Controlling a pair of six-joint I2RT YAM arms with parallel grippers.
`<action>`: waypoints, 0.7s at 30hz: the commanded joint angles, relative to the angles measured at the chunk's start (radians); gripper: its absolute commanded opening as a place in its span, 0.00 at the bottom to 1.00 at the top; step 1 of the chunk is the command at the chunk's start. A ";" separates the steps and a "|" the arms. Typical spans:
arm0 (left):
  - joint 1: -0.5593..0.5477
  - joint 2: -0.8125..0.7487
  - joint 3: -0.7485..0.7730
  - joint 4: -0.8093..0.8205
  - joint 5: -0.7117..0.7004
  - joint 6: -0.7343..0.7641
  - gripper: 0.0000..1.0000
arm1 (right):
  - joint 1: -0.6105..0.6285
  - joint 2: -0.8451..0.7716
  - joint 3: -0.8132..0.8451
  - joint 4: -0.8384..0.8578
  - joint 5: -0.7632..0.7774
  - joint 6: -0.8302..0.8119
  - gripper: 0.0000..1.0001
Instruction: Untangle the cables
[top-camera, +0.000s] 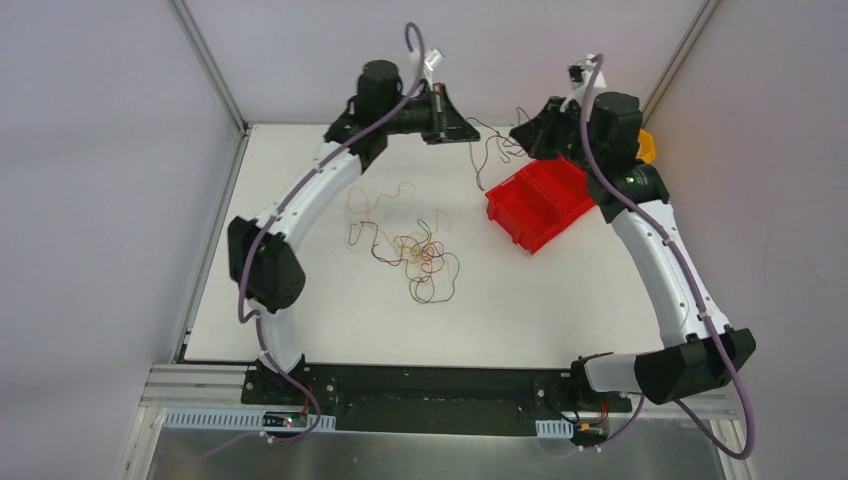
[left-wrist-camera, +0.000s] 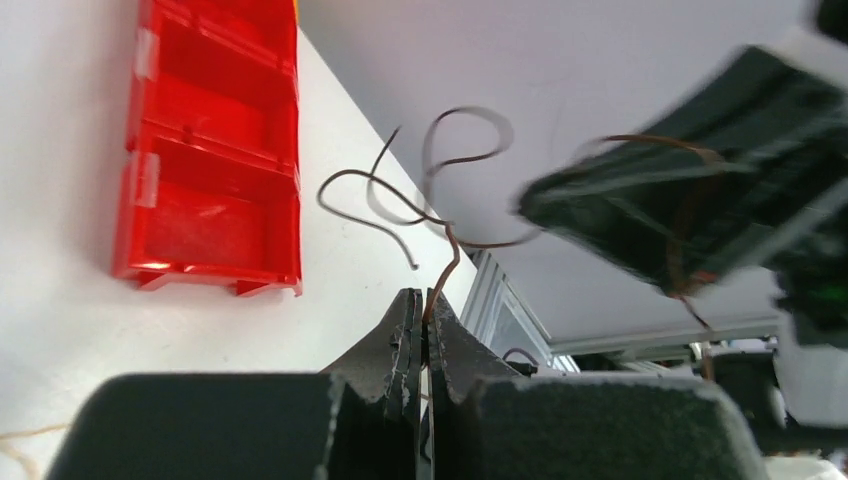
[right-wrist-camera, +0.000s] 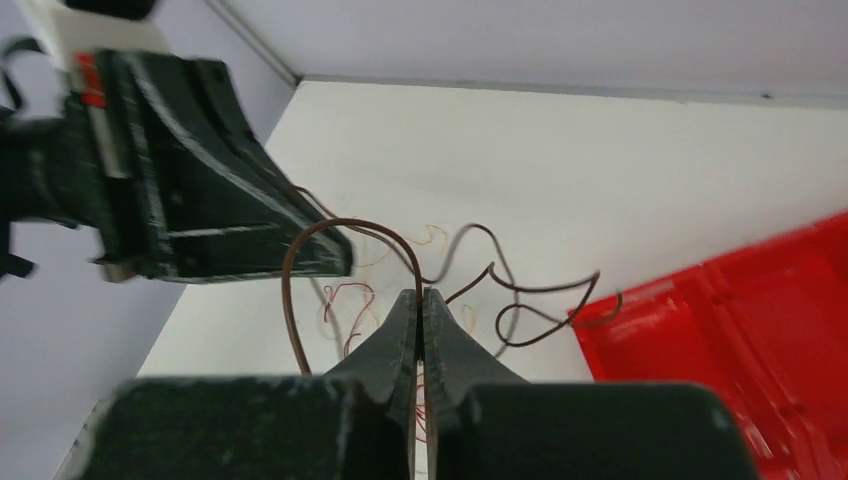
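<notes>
1. The left gripper is reached out to the far edge of the table. Its claw is fully closed, the two fingers pressed together.
2. A thin dark brown wire is pinched between those fingertips. In the left wrist view it rises from the tips and curls into loose loops.
3. The right gripper is also at the far edge, just beside the left one. Its claw is closed tight too, and it pinches the same brown wire.
4. In the right wrist view the wire arches up and over to the left of the tips. Another stretch wanders right in wavy bends towards the red bin.
5. From above, the brown wire hangs between the two grippers, with a slack end drooping towards the table beside the bin's left corner.
6. The rest of the cables lie in a loose tangle near the middle of the table. Red, yellow-orange and black loops overlap there, with a reddish strand trailing off to the upper left.
7. That tangle sits well apart from both grippers.
8. The red bin, divided into compartments, rests on the table under the right arm's forearm.
</notes>
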 joint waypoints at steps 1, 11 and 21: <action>-0.104 0.158 0.152 0.026 -0.131 -0.135 0.00 | -0.114 -0.062 0.000 -0.198 0.030 0.047 0.00; -0.188 0.488 0.328 -0.043 -0.287 -0.277 0.00 | -0.305 0.070 -0.071 -0.295 -0.088 0.175 0.00; -0.211 0.577 0.314 -0.076 -0.340 -0.290 0.13 | -0.323 0.202 -0.165 -0.193 -0.111 0.249 0.00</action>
